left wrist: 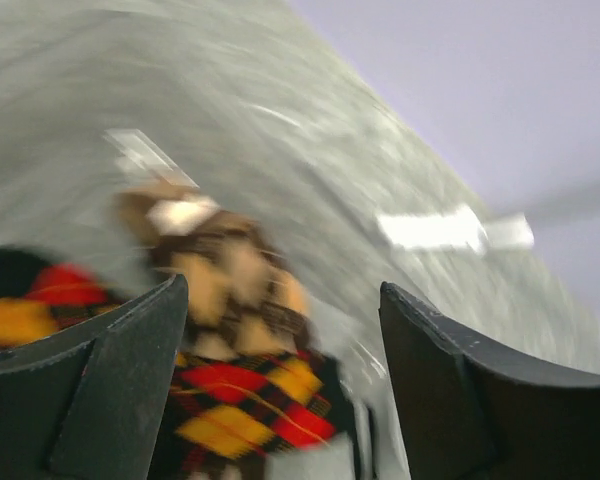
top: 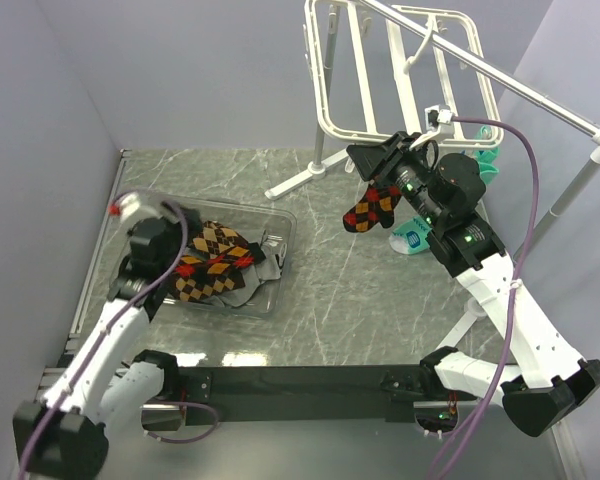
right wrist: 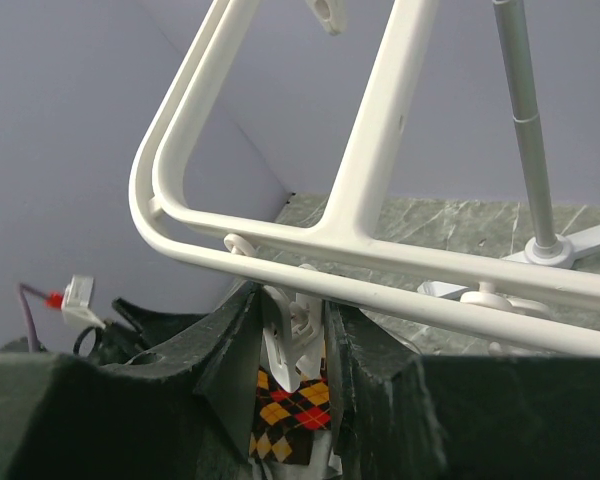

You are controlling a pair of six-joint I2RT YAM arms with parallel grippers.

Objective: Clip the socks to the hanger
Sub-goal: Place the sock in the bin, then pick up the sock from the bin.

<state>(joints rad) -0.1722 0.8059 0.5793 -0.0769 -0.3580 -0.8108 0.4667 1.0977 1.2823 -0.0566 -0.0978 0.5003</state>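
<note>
Right gripper (right wrist: pixel 295 330) is clamped on a hanger (right wrist: pixel 368 150) clip (right wrist: pixel 280 352) at bottom centre, argyle sock (right wrist: pixel 290 415) dangling just under it; left gripper (left wrist: pixel 280 300) gapes wide over the pile (left wrist: pixel 242 392).

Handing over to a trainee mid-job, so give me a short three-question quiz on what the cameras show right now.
1. True or false: the left end effector is shut on a sock.
2. Where do the loose argyle socks lie? A) in the clear bin; B) on the bare tabletop; C) draped over the pole stand.
3. Fill in: the right end effector pinches a white ____ on the hanger rim, with the hanging argyle sock below it.

Key: 1 false, it stands open above them. 2 A. 3 clip.
</note>
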